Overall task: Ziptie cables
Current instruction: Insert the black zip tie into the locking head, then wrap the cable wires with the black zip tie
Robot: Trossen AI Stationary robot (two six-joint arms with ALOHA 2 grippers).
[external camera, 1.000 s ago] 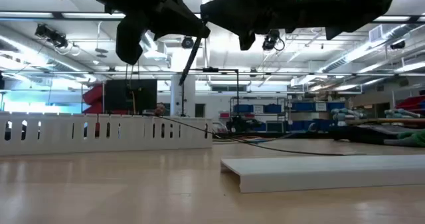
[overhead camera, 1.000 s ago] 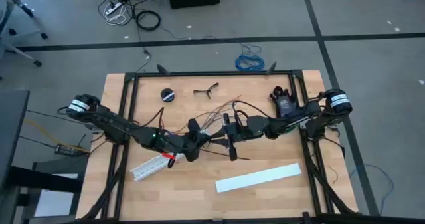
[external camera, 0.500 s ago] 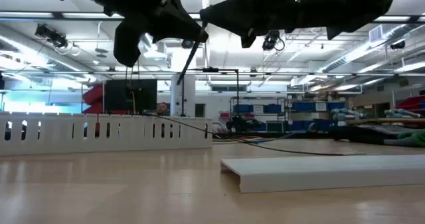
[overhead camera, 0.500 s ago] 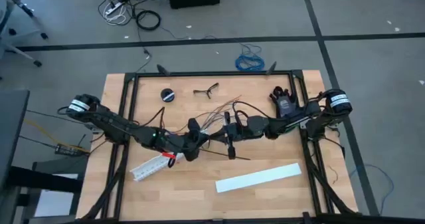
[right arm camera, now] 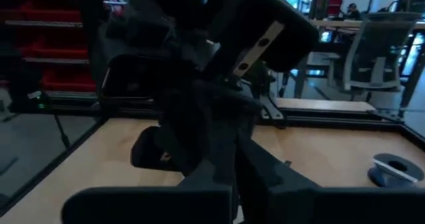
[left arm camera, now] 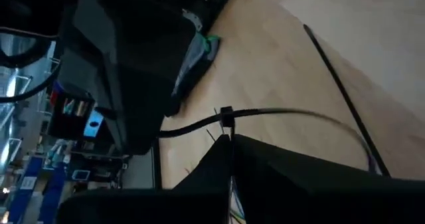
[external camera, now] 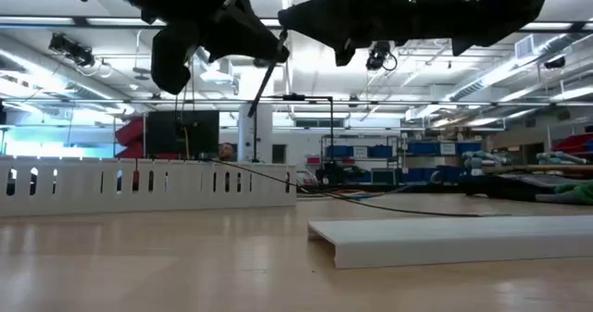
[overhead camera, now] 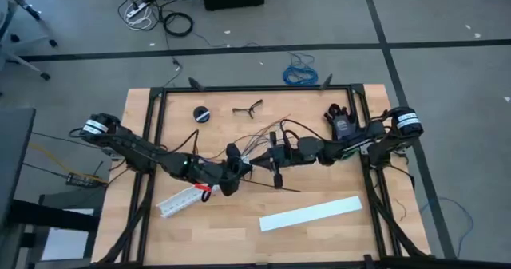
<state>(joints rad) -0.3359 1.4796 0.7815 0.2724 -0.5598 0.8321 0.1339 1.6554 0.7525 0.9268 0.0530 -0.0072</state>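
— Two dark arms meet over the middle of the wooden table [overhead camera: 335, 185], well clear of every edge. What is the scene?

— Largest first: the left gripper [overhead camera: 231, 169] and the right gripper [overhead camera: 275, 159] hang well above the tabletop, nearly nose to nose, and the cables [overhead camera: 257, 141] fan out between them toward the far edge. A long white strip [overhead camera: 310, 213] lies near the front edge; the white slotted strip [overhead camera: 182, 199] lies toward the front left corner.

— Has anything shifted in the last second?

— Little. In the overhead view the right gripper has edged slightly toward the left one, and in the low view the left arm sits marginally lower. Nothing on the table has moved.

— And the tie itself?

— The left wrist view shows a thin black ziptie [left arm camera: 279, 114] looped, its tail passing through its small head, so the loop appears closed but slack. The left gripper's fingers seem pressed together on the ziptie just beneath that head. Whether the right gripper's fingers are spread or pinching, the pictures do not show.

— What does that mean for the job?

— Probably the cinching stage: the small closing of the gap suggests the tail is being drawn, with tightening not yet finished.
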